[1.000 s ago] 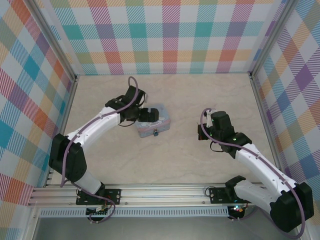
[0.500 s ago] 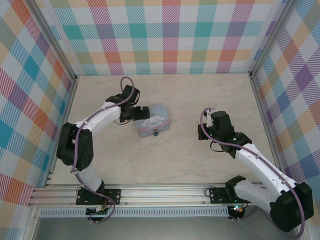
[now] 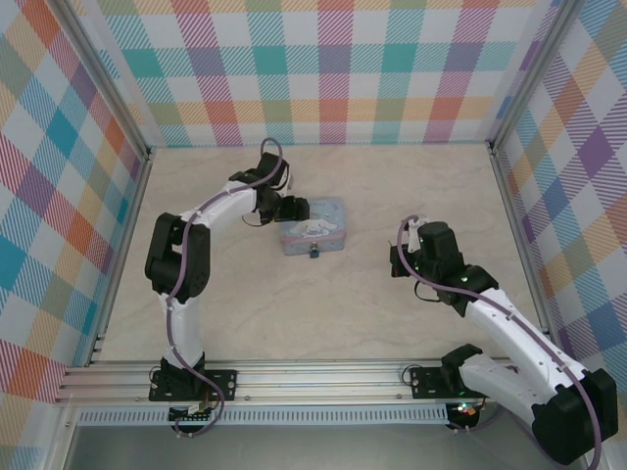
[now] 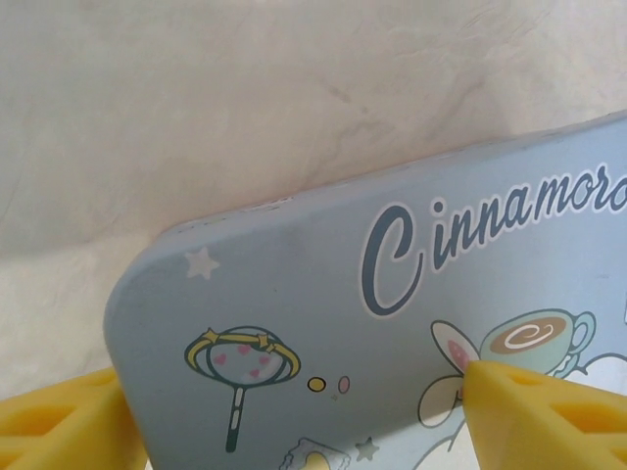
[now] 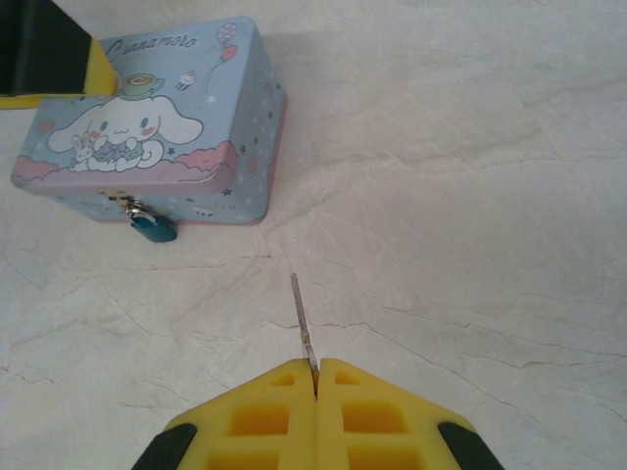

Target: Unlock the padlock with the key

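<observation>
The teal padlock (image 5: 152, 228) hangs from the front latch of a light-blue cartoon tin (image 5: 147, 127) and shows as a speck (image 3: 313, 253) from above. The key (image 5: 304, 323) is a slim metal blade sticking out of my shut right gripper (image 5: 315, 377). It points toward the padlock from a good way off. From above, the right gripper (image 3: 395, 259) sits right of the tin (image 3: 315, 227). My left gripper (image 3: 297, 209) is at the tin's left end. Its jaws (image 4: 294, 367) are open, one yellow finger (image 4: 69, 421) at the lid's edge, the other over the lid (image 4: 392, 294).
Checked walls enclose the pale marble-patterned table (image 3: 323, 313) on three sides. The left arm's elbow (image 3: 174, 259) stands near the left wall. Open floor lies between the tin and the right gripper.
The left gripper moved right and away, and the tin slid and turned with it. The left arm folded away from the left wall. The right arm barely shifted.
</observation>
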### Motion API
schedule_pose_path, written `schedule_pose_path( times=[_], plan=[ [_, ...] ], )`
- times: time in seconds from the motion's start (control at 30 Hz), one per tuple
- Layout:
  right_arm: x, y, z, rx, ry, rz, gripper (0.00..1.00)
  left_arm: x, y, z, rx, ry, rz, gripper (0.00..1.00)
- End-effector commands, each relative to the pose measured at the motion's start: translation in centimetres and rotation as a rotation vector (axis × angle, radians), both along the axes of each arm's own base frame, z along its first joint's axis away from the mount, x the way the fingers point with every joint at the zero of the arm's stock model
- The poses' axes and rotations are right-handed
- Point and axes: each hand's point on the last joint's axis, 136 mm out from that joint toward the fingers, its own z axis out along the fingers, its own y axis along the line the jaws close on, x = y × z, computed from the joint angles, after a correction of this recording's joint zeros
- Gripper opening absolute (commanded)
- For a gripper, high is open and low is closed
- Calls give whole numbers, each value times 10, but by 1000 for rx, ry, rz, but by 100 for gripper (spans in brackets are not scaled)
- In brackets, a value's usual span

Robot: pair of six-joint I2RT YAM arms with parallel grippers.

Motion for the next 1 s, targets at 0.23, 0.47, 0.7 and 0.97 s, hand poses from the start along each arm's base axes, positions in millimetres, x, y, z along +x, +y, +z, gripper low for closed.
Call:
schedule_pose_path(
  times=[0.23,0.47,0.7,0.97],
  plan=[
    [-3,-4,4,8,-18,-1,1,-31,-45,-38,123,67,-517,78],
    [-4,1,4,22,-17,26,1,-31,-64,-28,74,4,-697,78],
    [-4,6,4,40,-10,41,1,-16,-77,18,24,-104,-683,84],
    [-3,12,4,70,-9,60,1,-21,-68,96,-81,-336,-560,93]
  ],
)
